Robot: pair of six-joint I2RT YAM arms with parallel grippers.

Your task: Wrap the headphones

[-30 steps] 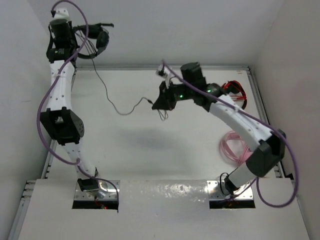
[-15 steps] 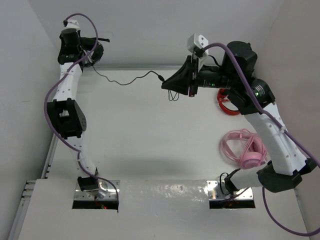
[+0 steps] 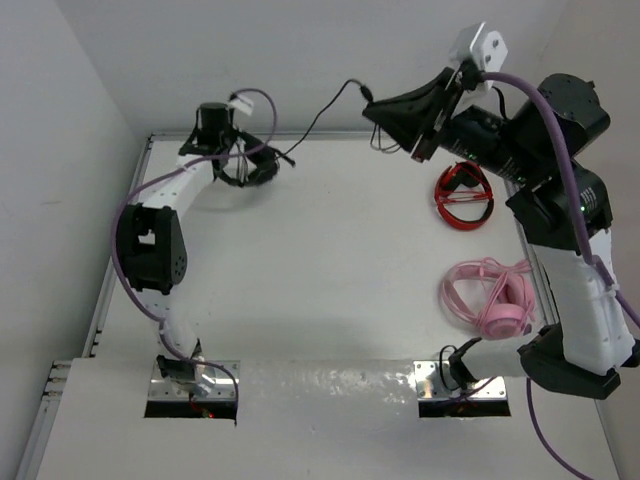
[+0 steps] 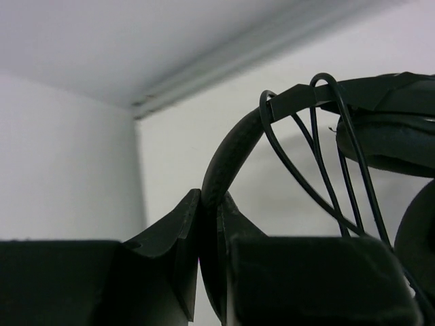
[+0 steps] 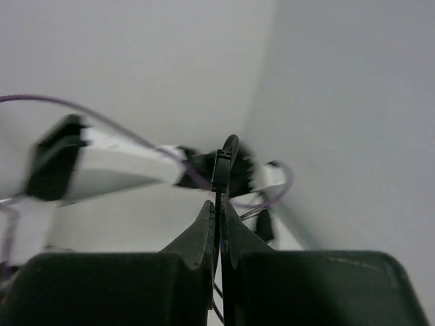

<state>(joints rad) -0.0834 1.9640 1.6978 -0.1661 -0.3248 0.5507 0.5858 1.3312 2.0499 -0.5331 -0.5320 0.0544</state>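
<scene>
The black headphones (image 3: 252,168) hang at the back left, just over the table. My left gripper (image 3: 232,158) is shut on their headband (image 4: 234,146); in the left wrist view (image 4: 209,204) the jaws pinch the band, and several loops of thin black cable (image 4: 319,170) lie round it beside an earcup (image 4: 384,139). My right gripper (image 3: 370,107) is raised high at the back centre and shut on the cable (image 3: 320,115), which runs in a slack curve down to the headphones. In the right wrist view (image 5: 219,207) the cable (image 5: 221,173) stands out of the closed jaws. The plugs are hidden.
Red headphones (image 3: 463,195) lie at the back right of the white table (image 3: 330,280). Pink headphones (image 3: 492,300) lie at the right, near the right arm's base. White walls close in the back and both sides.
My left gripper has brought the headphones down and to the right, towards the table. My right gripper has risen and moved right, pulling the cable up.
</scene>
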